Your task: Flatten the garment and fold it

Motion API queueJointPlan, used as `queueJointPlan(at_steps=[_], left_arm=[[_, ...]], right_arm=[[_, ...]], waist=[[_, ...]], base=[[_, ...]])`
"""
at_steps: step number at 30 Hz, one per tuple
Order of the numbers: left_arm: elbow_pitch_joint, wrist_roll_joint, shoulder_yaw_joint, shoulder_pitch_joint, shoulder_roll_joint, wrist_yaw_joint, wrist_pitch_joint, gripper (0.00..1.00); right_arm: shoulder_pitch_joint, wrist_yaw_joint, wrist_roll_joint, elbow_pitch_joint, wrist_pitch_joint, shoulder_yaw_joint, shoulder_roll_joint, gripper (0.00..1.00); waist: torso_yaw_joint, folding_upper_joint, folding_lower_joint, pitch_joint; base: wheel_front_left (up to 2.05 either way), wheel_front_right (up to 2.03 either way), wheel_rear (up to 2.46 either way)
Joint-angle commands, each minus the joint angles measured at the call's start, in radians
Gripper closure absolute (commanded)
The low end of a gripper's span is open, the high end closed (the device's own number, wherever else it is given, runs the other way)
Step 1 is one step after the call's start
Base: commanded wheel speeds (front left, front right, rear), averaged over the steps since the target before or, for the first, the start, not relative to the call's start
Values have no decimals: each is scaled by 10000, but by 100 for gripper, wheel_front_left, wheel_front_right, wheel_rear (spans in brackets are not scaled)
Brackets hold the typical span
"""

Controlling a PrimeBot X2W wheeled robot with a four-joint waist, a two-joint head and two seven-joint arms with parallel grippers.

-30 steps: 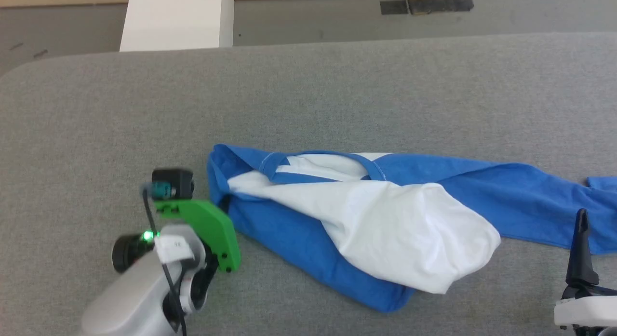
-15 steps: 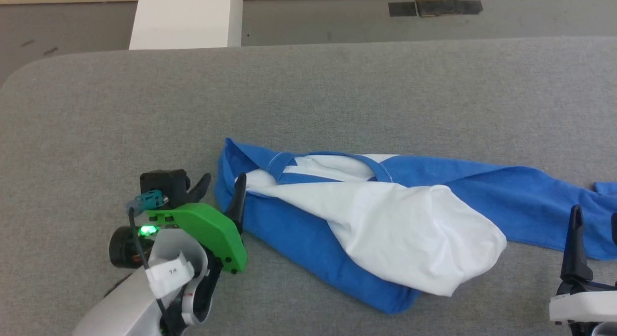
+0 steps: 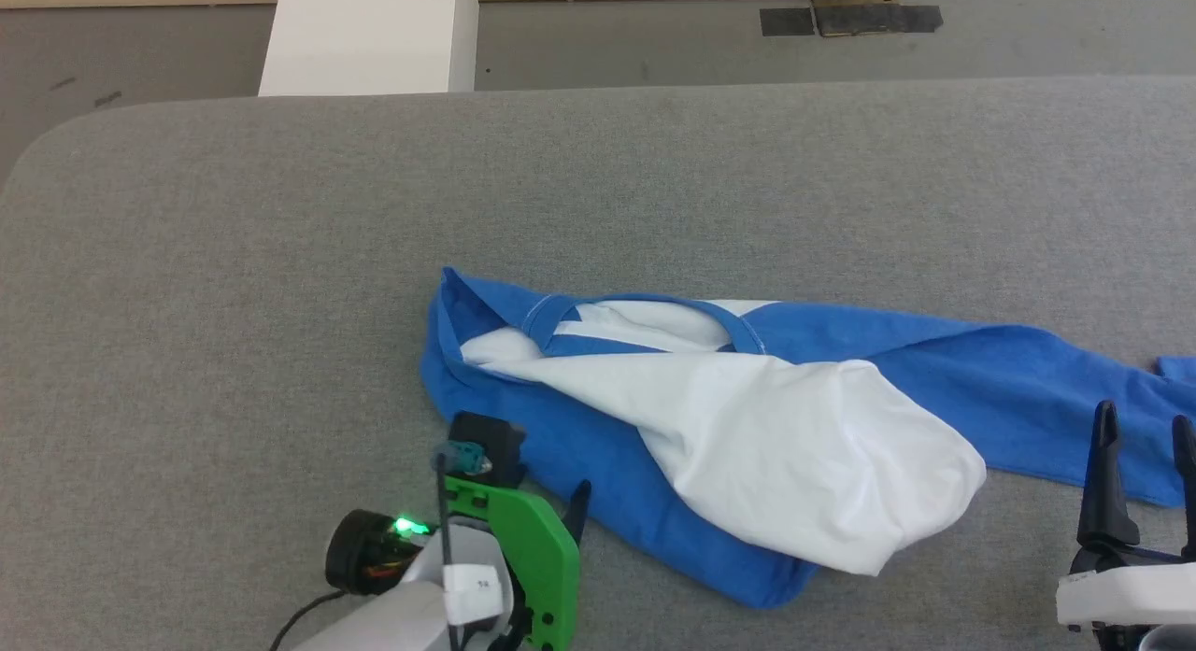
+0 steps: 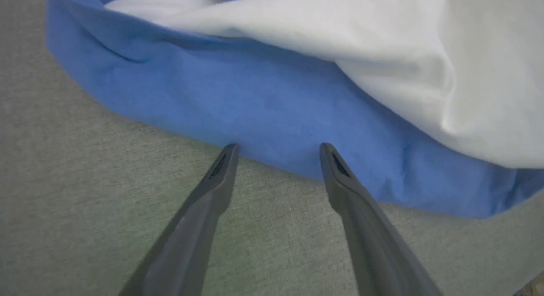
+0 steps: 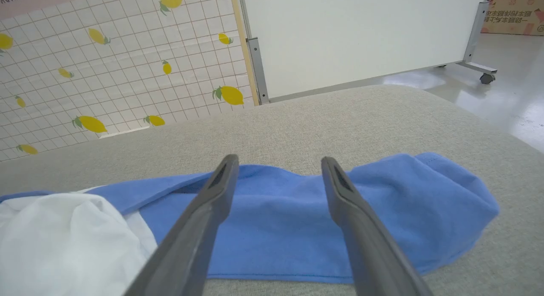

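One garment, crumpled on grey table; soft, light, limp cotton, likely to drag and bunch. Empty, jaws wide: left gripper at near blue edge, right gripper over sleeve. Pinch hems or shoulder seams.

We read this as robotics lab or test studio, not home. Work surface is large grey cloth-covered table with rounded corner, on bare grey floor marked with dark tape patches. White square column stands behind it. We note mock backdrop, printed tile grid with lemons, beside white partition panel on metal frame with caster. Printed cardboard box in far corner. Left gripper wears green bracket and lit indicator: rig hardware.
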Motion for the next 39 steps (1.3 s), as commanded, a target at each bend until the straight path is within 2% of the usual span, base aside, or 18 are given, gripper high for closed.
queueJointPlan(at_steps=[1, 8, 10, 15, 19, 23, 26, 30, 34, 38, 39], left_arm=[[324, 108, -126, -176, -125, -118, 95, 0], [2118, 96, -551, -553, -802, -647, 279, 0], [2512, 40, -526, -596, -983, -799, 124, 100], [2873, -253, -318, -523, -1218, -1119, -244, 100], [2231, -723, 275, -219, -1006, -1113, -628, 100], [884, -1258, 1087, 297, -392, -936, -994, 100], [-276, -1657, 1697, 867, 257, -750, -1198, 100], [-1303, -2294, 2291, 1819, 1131, -710, -1262, 100], [-1329, -2938, 2646, 2845, 1755, -638, -1227, 100], [-844, -3354, 2768, 3592, 1958, -522, -1235, 100], [-746, -3418, 2770, 3689, 1932, -522, -1247, 73]], right_arm=[[-118, -13, 34, 35, -56, 19, 1, 0], [-181, -13, 31, 51, -57, 41, 1, 0], [-184, -13, 28, 50, -57, 29, 1, 0], [-147, -13, 7, 77, -58, -28, 1, 0], [-50, -13, -17, 116, -58, -70, 1, 0], [81, -13, -34, 105, -58, -126, 1, 0], [152, -13, -47, 103, -52, -144, 1, 0], [219, -13, -56, 53, -17, -111, 1, 0], [265, -13, -76, 27, 20, -99, 1, 0], [325, -13, -105, -9, 62, -87, 1, 0], [336, -13, -116, -19, 78, -86, 1, 0]], waist=[[-18, 0, 0, 8], [-148, 0, 0, 34], [-189, 0, 0, 36], [-249, 0, 0, -55], [-217, 0, 0, -257], [-104, 0, 0, -444], [-9, 0, 0, -574], [85, 0, 0, -666], [139, 0, 0, -728], [155, 0, 0, -783], [160, 0, 0, -791]], base=[[0, 0, 0], [0, 0, 0], [0, 0, 0], [0, 0, 0], [0, 0, 0], [0, 0, 0], [0, 0, 0], [0, 0, 0], [0, 0, 0], [0, 0, 0], [0, 0, 0]])
